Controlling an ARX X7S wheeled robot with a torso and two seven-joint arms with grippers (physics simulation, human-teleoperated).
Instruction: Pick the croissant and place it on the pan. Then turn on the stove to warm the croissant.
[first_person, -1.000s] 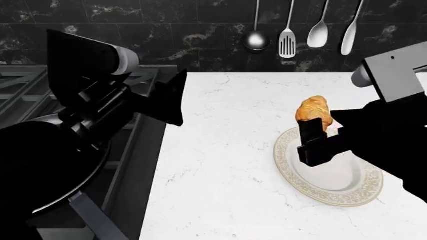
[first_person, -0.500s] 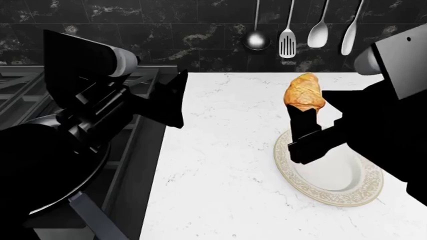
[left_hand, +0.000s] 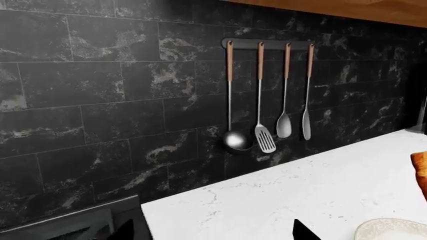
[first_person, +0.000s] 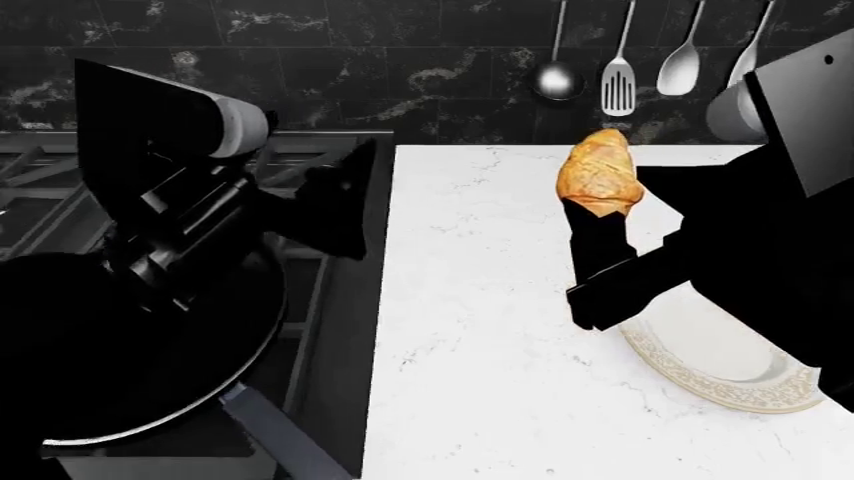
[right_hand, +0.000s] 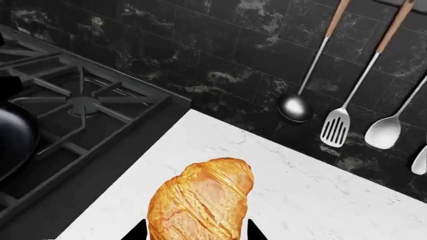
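The golden croissant hangs in the air above the white counter, and my right gripper is shut on its lower end. In the right wrist view the croissant fills the gap of the right gripper, with both black fingertips touching its sides. The black pan sits on the stove at the lower left, partly hidden behind my left arm. My left gripper hovers over the stove's right edge. It is open and empty, its tips wide apart in the left wrist view.
The cream patterned-rim plate lies on the counter below my right arm. Several utensils hang on the black tiled wall behind. The pan's grey handle points toward the front edge. Stove grates lie left of the counter.
My right gripper has lifted the croissant higher off the plate and carried it left. The head view has shifted, so the plate now shows further right. The left arm holds its pose.
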